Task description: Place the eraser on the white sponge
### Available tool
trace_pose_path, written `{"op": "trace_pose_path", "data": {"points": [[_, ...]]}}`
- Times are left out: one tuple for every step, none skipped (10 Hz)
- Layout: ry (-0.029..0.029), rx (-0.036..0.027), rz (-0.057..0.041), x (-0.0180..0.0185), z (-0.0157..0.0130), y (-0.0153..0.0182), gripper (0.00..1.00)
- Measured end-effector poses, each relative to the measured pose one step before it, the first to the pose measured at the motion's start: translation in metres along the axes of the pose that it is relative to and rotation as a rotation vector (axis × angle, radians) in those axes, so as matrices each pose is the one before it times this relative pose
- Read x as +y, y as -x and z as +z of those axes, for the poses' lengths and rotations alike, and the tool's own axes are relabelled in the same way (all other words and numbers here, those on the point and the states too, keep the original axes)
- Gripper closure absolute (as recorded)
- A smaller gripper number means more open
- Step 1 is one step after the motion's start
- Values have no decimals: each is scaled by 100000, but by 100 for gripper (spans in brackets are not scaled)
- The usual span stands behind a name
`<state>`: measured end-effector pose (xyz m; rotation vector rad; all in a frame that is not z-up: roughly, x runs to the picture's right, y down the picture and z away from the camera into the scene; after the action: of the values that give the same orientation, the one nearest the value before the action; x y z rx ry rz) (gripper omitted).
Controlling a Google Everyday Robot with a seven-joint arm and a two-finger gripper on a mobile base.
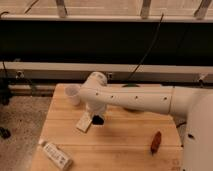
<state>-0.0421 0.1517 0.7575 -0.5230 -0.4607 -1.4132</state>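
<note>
Wooden table across the near half. White arm reaching from the right to left of centre, then bending down. Labelled white bottle lying at the near left corner. White cup upright at the far left. White sponge flat and tilted, nearer than the cup. Gripper low over the table, dark tip just right of the sponge; wide, narrow or holding, cannot tell. Small brown object near right.

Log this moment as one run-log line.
gripper: low over table, close beside white sponge | placement: not visibly done | white cup: behind sponge | labelled bottle: front left | brown object: front right
</note>
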Motion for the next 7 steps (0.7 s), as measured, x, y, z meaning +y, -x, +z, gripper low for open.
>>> {"op": "trace_pose_path", "data": {"points": [[217,112,-1313,-264,85,-80,80],[15,304,-1226,-311,19,-113,80],[133,194,-1409,-355,46,-82,80],[56,-146,-694,-310,145,-16,80],[170,200,-544,-161,122,-101,80],[91,36,-1179,-255,208,-47,80],[45,-24,-1073,-247,173,-16,80]]}}
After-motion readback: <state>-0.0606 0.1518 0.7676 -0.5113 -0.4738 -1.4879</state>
